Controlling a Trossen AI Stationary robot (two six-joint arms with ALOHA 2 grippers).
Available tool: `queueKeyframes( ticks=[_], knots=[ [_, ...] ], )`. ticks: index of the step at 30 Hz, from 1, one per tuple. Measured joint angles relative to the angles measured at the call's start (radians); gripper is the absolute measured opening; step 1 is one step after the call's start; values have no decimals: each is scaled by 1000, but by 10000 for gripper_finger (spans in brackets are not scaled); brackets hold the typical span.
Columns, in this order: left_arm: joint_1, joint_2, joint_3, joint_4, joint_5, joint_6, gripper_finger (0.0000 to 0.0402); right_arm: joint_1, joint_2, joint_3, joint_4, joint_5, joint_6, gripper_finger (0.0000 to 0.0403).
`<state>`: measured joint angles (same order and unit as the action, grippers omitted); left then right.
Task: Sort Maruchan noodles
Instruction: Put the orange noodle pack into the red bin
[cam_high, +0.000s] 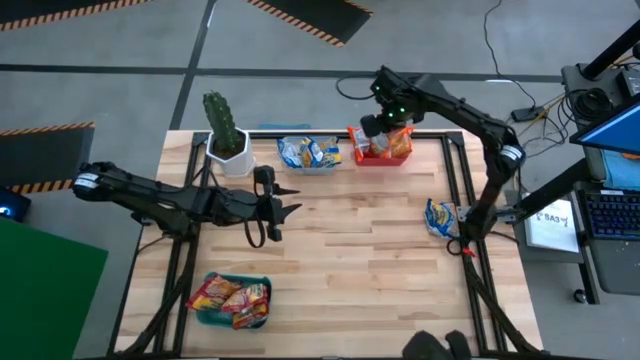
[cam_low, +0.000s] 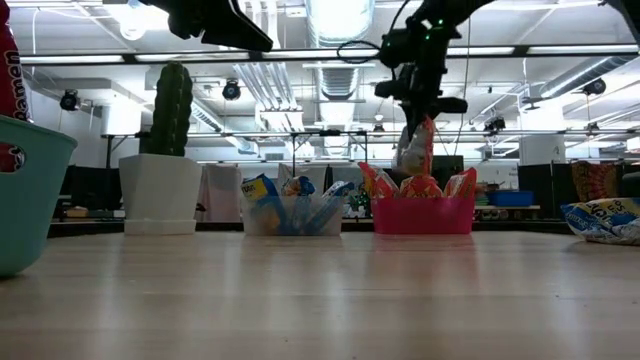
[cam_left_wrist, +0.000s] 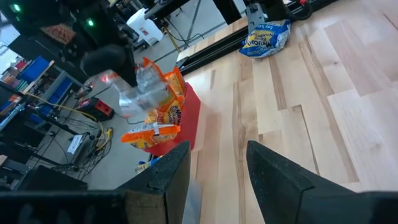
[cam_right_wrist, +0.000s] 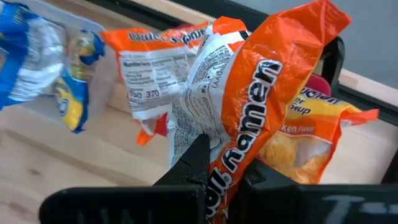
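My right gripper (cam_high: 385, 125) is over the red bin (cam_low: 422, 214) at the table's far side, shut on an orange-yellow noodle packet (cam_right_wrist: 261, 106). More orange packets (cam_low: 385, 183) stand in that bin. Blue-white packets (cam_high: 308, 152) fill the clear bin, and red-yellow ones (cam_high: 235, 298) lie in the teal bin near the front left. One blue-white packet (cam_high: 440, 217) lies flat on the table by the right edge. My left gripper (cam_left_wrist: 214, 168) is open, hovering above the table's left-middle and touching nothing. My right gripper pinches the orange-yellow packet between its two fingers (cam_right_wrist: 198, 163) at the packet's upper end (cam_right_wrist: 233, 165), coming from above and pointing down. The packet hangs below the fingers, its lower end (cam_low: 418, 170) down among the packets in the red bin.
A cactus in a white pot (cam_high: 226, 138) stands at the far left corner, beside the clear bin (cam_low: 292, 215). The teal bin (cam_low: 30, 190) sits close to the low camera. Bare wood spreads across the table's middle (cam_high: 370, 250).
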<state>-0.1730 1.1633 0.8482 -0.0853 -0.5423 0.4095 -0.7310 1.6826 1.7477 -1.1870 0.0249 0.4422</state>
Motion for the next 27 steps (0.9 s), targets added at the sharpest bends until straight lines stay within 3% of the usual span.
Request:
queueKeyframes(
  ticks=[27],
  knots=[
    [0, 0, 0, 2, 0, 0, 141, -36, 60, 1, 79, 1, 15, 13]
  ],
)
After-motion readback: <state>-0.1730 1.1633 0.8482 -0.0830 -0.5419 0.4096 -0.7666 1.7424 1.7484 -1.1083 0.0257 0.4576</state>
